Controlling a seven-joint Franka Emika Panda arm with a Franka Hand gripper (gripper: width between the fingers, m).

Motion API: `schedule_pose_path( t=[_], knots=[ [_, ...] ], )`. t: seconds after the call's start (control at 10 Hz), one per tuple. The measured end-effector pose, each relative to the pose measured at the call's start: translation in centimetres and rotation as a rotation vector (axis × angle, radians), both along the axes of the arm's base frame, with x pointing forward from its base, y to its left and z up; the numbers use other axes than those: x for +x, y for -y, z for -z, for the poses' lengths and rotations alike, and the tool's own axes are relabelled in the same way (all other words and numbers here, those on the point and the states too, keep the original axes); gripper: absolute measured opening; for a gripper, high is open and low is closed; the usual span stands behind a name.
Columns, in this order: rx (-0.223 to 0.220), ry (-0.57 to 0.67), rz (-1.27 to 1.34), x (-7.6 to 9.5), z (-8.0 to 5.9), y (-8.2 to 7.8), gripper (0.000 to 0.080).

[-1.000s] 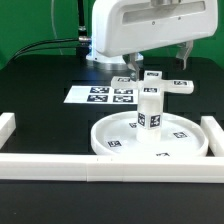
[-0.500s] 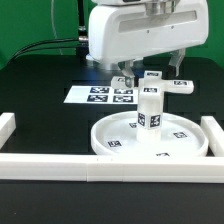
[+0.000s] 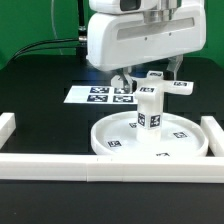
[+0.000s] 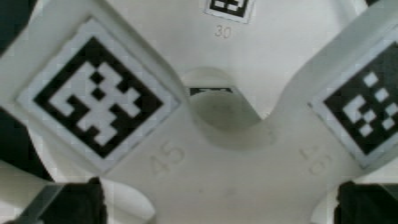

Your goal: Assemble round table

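The large round rimmed disc lies on the black table near the front rail. The short cylindrical leg stands upright at its middle. On top of it sits the cross-shaped knobbed base, partly hidden by the white hand. My gripper is low over the base and open, with one finger on each side of it. In the wrist view the base with its square tags fills the picture. The dark fingertips stand wide apart at its two sides, with the gripper centred over it.
The marker board lies flat behind the disc, to the exterior view's left of the base. A long white rail runs along the front, with short rails at the left and right.
My gripper has come down and slightly toward the exterior view's left, closing in over the cross-shaped base. The disc and leg have not moved, but the base has turned slightly.
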State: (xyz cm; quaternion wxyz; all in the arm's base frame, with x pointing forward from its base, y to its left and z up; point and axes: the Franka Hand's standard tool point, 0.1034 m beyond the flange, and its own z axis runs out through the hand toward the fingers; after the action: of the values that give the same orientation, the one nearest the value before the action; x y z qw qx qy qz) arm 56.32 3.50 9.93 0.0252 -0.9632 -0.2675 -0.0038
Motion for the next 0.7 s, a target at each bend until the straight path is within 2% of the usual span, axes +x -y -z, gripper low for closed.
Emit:
schedule_pose_path(
  t=[0.1, 0.3, 0.6, 0.7],
  knots=[
    [0.0, -0.003, 0.001, 0.0, -0.04, 0.09, 0.0649],
    [0.001, -0.005, 0.005, 0.06, -0.15, 0.25, 0.0439],
    [0.001, -0.006, 0.029, 0.06, -0.16, 0.26, 0.0439],
    [0.001, -0.01, 0.114, 0.07, -0.16, 0.27, 0.0439]
  ],
)
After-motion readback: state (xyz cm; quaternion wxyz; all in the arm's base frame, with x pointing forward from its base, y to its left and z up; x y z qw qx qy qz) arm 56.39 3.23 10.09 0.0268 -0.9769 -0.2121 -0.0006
